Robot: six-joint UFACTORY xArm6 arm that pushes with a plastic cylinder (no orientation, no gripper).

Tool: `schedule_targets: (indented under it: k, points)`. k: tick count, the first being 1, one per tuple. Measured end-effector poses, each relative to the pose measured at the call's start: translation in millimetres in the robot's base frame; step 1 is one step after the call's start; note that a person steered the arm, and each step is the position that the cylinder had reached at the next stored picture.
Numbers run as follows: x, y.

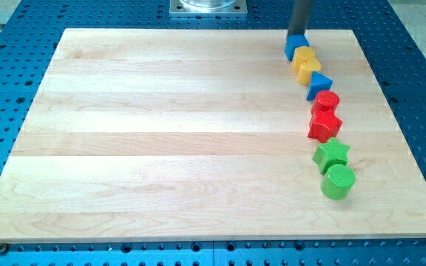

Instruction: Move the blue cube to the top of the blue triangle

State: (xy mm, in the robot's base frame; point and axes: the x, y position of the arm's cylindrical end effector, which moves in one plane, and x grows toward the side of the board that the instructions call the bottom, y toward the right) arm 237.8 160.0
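The blue cube (295,46) sits near the board's top edge at the view's upper right. My tip (296,35) touches the cube's top side, the rod rising out of the view's top. The blue triangle (319,84) lies lower and a little right of the cube. Two yellow blocks, a yellow block (305,55) and a yellow heart-like block (307,69), lie between the cube and the triangle, all in one slanting line.
Below the triangle the line continues with a red cylinder (327,100), a red star (324,125), a green star (331,154) and a green cylinder (338,181). The wooden board (161,140) lies on a blue perforated table (21,15).
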Motion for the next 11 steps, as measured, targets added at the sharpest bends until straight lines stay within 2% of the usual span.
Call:
schedule_targets:
  k: [1, 2, 3, 4, 5, 6, 8, 9, 10, 11]
  points:
    - [20, -5]
    - [-6, -5]
    - [15, -12]
    - [74, -12]
    - [61, -12]
    - [50, 28]
    - [145, -13]
    - [99, -20]
    - [110, 2]
    - [182, -9]
